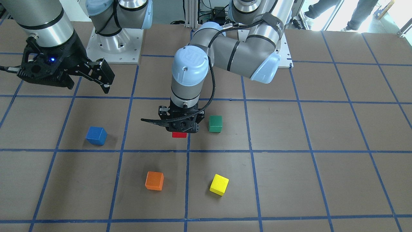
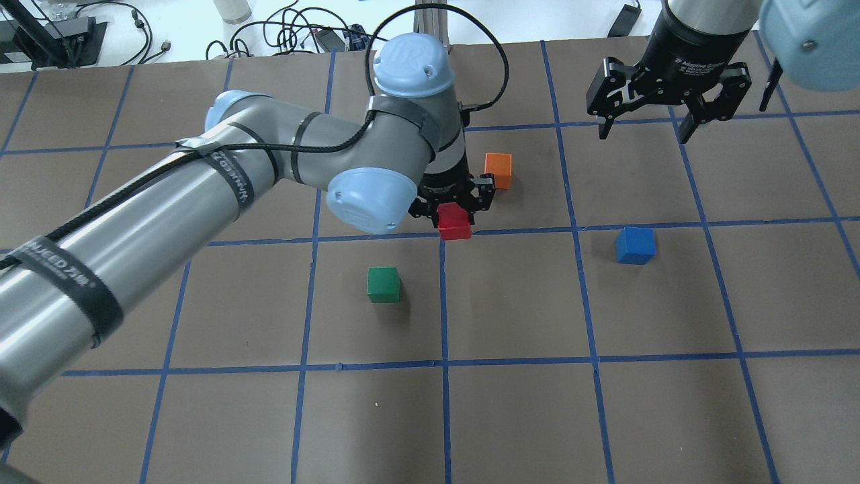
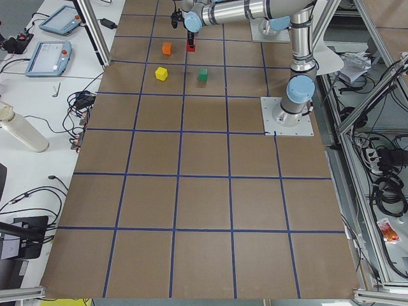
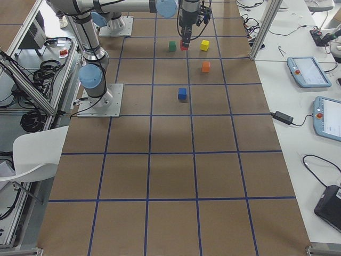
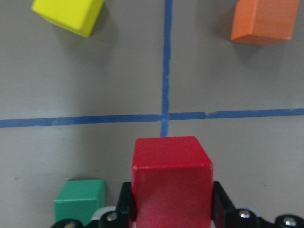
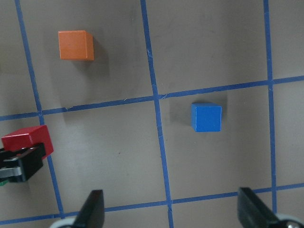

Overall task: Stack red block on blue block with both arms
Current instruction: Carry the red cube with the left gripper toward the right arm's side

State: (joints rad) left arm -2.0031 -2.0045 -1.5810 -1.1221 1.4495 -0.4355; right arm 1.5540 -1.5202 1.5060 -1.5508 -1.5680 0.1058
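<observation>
My left gripper is shut on the red block near the middle of the table; the block fills the gap between its fingers in the left wrist view and shows under the gripper in the front view. The blue block sits alone on the table to the right, also in the right wrist view, but to the left in the front view. My right gripper is open and empty, raised above the table beyond the blue block.
An orange cube sits just beyond the left gripper. A green cube lies nearer the robot, to its left. A yellow cube sits on the far side. The brown table carries a blue tape grid.
</observation>
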